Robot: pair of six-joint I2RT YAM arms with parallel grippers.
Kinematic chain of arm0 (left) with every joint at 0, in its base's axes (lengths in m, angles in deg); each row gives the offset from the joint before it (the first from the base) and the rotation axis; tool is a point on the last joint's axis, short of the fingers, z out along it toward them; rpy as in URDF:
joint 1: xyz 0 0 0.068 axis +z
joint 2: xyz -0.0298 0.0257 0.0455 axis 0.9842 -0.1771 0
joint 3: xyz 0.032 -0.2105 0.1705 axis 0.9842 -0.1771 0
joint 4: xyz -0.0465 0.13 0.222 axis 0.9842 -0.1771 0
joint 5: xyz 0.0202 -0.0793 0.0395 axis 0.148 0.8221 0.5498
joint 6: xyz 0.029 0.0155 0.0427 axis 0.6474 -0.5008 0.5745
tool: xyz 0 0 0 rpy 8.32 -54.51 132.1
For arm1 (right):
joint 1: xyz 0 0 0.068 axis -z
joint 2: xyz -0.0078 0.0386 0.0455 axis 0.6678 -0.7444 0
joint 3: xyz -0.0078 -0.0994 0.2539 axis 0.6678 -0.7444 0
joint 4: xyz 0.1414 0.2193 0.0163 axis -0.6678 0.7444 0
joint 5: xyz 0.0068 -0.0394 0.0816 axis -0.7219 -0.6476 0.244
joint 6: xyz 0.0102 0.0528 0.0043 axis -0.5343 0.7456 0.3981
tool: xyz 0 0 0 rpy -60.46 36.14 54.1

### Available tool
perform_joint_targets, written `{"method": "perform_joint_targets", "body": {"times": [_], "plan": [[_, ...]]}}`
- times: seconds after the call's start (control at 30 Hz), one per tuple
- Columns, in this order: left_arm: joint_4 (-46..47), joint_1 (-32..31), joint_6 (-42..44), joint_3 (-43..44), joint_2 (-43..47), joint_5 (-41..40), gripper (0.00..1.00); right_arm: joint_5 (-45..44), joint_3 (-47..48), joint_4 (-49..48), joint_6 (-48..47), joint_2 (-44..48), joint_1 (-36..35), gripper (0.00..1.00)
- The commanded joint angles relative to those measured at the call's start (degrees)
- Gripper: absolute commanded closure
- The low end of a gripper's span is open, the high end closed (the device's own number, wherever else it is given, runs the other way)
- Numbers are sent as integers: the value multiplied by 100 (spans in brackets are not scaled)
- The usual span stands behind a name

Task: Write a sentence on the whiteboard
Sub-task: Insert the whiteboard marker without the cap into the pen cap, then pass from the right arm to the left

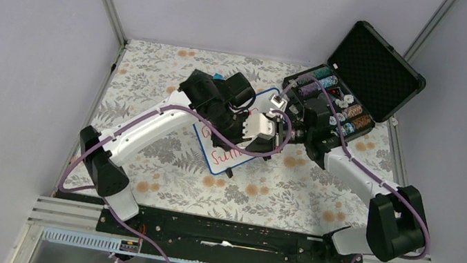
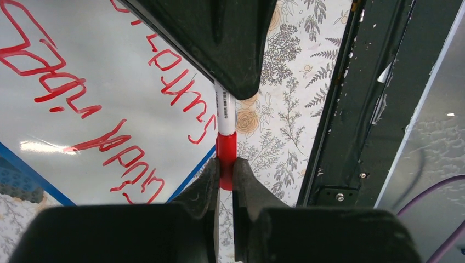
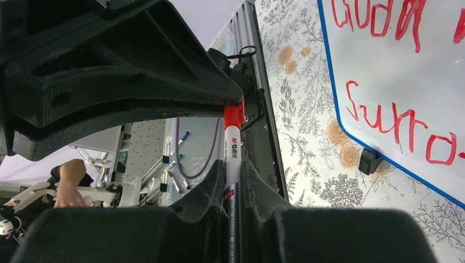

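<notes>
While left gripper clasps cap, right gripper marker, the whiteboard bears a 2-line red sentence.

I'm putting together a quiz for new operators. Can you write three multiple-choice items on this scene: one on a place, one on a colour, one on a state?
1. Where is the open black case? A far right. B near left. C centre.
2. What colour is the sentence on the whiteboard? A blue. B red. C black.
3. What holds the marker? A one gripper only. B nothing. C both grippers.
Key: 1 A, it stands at the far-right corner; 2 B, the letters are red; 3 C, the left gripper pinches its red end, the right gripper its white barrel.
</notes>
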State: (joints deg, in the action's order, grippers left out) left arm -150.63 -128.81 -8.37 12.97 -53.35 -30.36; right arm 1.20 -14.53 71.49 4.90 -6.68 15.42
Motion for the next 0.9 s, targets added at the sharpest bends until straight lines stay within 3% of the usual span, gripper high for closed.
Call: {"method": "perform_joint_targets", "body": {"times": [0.0, 0.13, 0.23, 0.3, 0.4, 0.63, 0.87], "plan": [[948, -239, -228, 654, -195, 616, 95, -90, -104, -907, 423, -186, -88, 100], [889, -226, -253, 762, -135, 398, 80, 0, -163, -1520, 923, -181, 81, 100], [942, -31, -354, 753, 125, 527, 58, -8, -90, -1620, 1053, -93, 278, 100], [1108, 284, -495, 761, 344, 977, 44, 12, -69, -1852, 1272, -82, 401, 100], [1293, 1023, -756, 723, 608, 1911, 34, 49, -12, -2195, 1602, -64, 520, 100], [2469, 2791, -1815, -222, 1284, 4158, 30, 124, 137, -2832, 2236, -13, 622, 100], [3039, 3093, -1709, -1288, 1858, 4392, 30, 190, 212, -2984, 2562, 134, 625, 100]]}}
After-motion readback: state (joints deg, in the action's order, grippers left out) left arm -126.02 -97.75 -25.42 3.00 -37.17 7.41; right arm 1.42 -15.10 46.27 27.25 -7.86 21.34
